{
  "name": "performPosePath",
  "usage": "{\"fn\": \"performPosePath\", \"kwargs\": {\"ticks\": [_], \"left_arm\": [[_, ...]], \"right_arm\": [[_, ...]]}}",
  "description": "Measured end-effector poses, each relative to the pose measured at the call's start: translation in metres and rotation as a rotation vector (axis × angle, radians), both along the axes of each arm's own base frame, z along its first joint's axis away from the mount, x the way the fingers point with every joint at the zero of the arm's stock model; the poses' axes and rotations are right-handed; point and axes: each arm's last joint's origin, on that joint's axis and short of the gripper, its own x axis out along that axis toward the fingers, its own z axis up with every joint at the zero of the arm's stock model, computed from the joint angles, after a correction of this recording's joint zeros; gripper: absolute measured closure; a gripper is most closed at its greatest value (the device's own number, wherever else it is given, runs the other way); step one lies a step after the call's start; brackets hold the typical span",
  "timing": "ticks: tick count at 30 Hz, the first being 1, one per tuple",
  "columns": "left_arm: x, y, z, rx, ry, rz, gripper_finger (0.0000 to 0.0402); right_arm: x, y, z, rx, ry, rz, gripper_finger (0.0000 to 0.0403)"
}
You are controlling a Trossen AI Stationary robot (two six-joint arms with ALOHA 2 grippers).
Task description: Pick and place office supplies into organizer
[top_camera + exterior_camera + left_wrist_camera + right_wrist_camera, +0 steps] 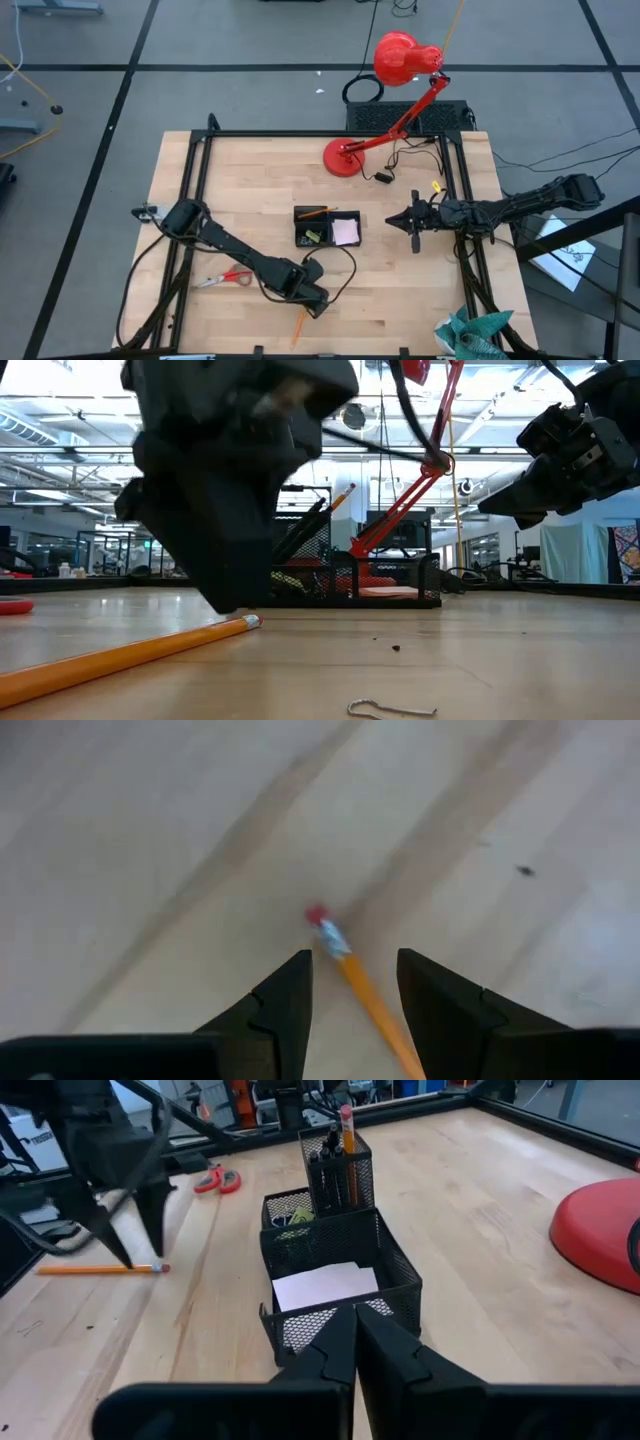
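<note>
An orange pencil lies flat on the wooden table near its front edge. My left gripper points steeply down over the pencil's eraser end, open, one finger on each side and none plainly touching. Red-handled scissors lie flat to its left. The black mesh organizer stands mid-table. It holds upright pens and a pencil, yellow-green bits and a pale pad. My right gripper hovers shut to the organizer's right.
A red desk lamp stands on its round base at the far side, its cable trailing right. A bent wire clip lies near the front edge. Black frame rails border the table. A teal cloth sits at the near right corner.
</note>
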Motion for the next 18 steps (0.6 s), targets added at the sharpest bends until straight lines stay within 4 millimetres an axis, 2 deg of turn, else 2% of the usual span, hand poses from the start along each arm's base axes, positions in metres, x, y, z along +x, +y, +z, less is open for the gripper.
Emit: {"fn": "performPosePath", "kwargs": {"ticks": [10, 18], "left_arm": [[0.007, 0.000, -0.022, -0.017, 0.039, -0.018, 0.0250], [0.001, -0.008, -0.025, -0.014, 0.063, -0.045, 0.0250]], "right_arm": [[0.000, 0.000, -0.001, -0.001, 0.006, -0.001, 0.0401], [0.000, 0.000, -0.002, -0.002, 0.015, 0.000, 0.0401]]}}
